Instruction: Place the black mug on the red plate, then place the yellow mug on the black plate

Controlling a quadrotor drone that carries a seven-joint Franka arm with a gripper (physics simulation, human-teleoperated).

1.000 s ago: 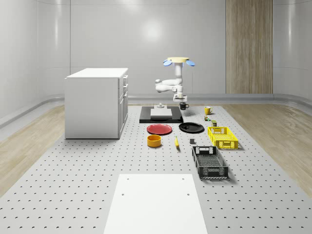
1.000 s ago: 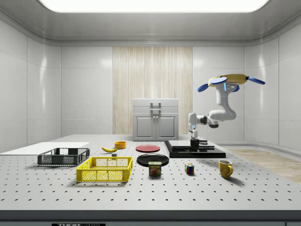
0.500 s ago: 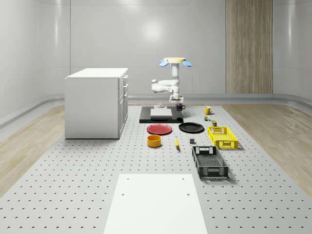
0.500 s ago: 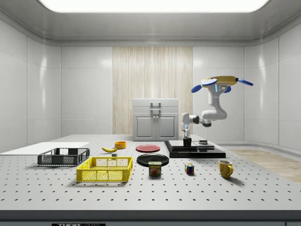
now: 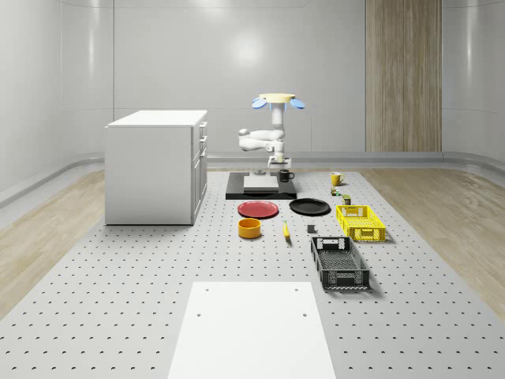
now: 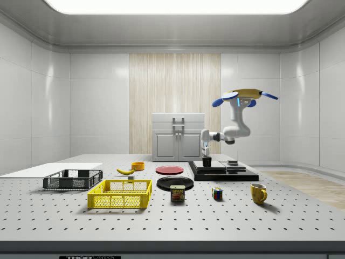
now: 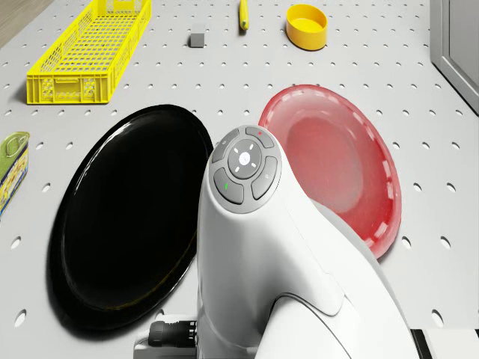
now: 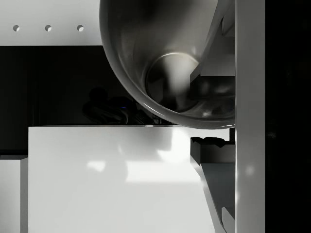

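Note:
The drone [image 5: 276,100] hovers over the black platform [image 5: 260,192] at the back of the table. Its arm reaches down, and the gripper [image 5: 283,169] is shut on the black mug [image 5: 286,175], which hangs just above the platform's edge [image 6: 207,161]. In the wrist view the mug's dark inside [image 8: 170,63] sits against one finger [image 8: 250,116], over a white block [image 8: 116,179]. The red plate [image 5: 259,209] and the black plate [image 5: 310,207] lie side by side in front of the platform, also under the arm's wrist [image 7: 243,172] as red plate [image 7: 337,161] and black plate [image 7: 127,224]. The yellow mug [image 5: 336,179] stands upright at the whole-scene view's right.
A white cabinet [image 5: 156,166] stands at the whole-scene view's left. A yellow bowl [image 5: 249,228], a banana [image 5: 286,230], a yellow basket [image 5: 360,222] and a black basket [image 5: 339,263] lie nearer the front. A tin [image 6: 178,193] and a cube [image 6: 216,193] are near the yellow mug.
The drone, arm and held black mug have moved toward the whole-scene view's left and the side view's left, closer to the plates. Nothing else has moved.

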